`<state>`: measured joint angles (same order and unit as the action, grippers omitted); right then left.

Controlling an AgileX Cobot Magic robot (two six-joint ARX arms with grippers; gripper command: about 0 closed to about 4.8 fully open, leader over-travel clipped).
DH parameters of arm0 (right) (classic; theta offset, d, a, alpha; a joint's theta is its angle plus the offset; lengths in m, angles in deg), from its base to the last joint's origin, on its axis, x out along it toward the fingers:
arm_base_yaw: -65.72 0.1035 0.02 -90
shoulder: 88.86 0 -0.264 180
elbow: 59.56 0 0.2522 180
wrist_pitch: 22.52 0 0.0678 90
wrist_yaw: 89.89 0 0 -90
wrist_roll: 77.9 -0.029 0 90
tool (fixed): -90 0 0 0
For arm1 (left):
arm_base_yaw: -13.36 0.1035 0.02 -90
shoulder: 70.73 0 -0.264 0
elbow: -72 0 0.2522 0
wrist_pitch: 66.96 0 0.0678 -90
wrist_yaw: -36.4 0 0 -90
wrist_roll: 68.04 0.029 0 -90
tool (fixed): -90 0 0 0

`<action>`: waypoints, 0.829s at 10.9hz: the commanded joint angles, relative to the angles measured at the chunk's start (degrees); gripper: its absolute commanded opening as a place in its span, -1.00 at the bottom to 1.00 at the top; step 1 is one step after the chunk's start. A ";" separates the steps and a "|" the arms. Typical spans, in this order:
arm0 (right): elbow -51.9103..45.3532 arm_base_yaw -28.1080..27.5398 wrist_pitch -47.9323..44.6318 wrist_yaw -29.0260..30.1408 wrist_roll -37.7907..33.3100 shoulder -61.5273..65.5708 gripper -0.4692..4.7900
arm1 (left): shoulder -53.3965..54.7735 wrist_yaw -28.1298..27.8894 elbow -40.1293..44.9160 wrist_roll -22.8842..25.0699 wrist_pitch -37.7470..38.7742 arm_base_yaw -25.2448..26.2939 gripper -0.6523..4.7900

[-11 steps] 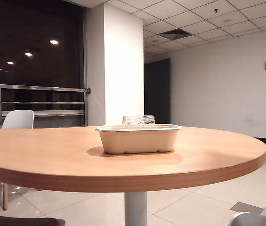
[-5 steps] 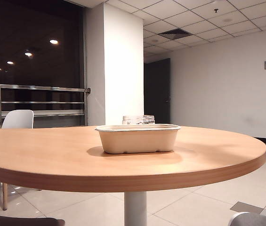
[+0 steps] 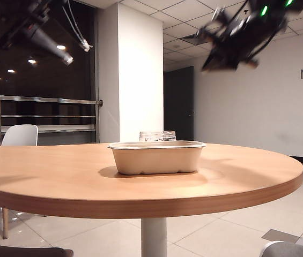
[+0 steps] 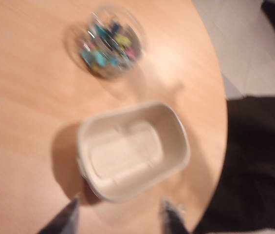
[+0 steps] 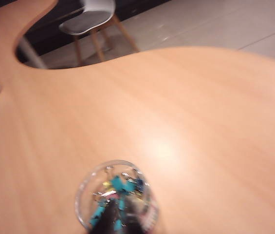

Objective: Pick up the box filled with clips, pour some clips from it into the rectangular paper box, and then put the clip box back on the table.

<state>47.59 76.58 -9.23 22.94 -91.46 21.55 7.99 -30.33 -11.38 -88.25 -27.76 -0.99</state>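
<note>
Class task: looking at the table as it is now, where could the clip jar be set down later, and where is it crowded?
Bare wood lies on the table either side of the paper tray. It is tightest between the tray and clip jar. The left claw and right claw hang overhead.

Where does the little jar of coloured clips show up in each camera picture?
Exterior view: clip jar peeks over the far rim of the beige tray.
Left wrist view: jar stands apart from the tray.
Right wrist view: jar, close, tray unseen.
Shared landmark: wooden table.
</note>
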 commanded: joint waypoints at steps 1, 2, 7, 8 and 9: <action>7.80 0.83 -1.25 6.34 -5.14 7.78 0.26 | 0.33 -1.40 -0.22 0.33 -1.14 -0.85 0.15; 11.52 1.88 -0.61 7.15 -5.95 11.85 0.26 | 0.33 -1.14 -0.24 0.28 -1.57 -0.96 0.15; 18.69 6.29 2.03 1.11 -5.49 23.74 0.20 | 0.33 -2.93 -0.24 0.24 -1.97 -1.20 0.16; 18.67 6.73 2.45 -0.48 -5.46 24.44 0.20 | 0.33 -2.91 -0.24 0.24 -1.95 -1.20 0.16; 18.67 6.86 3.72 -3.87 -5.40 25.99 0.02 | 0.33 -2.86 -0.24 0.24 -1.97 -1.20 0.16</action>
<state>66.03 83.35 -6.35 19.79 -96.82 47.08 8.56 -33.24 -11.38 -88.25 -28.99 -2.17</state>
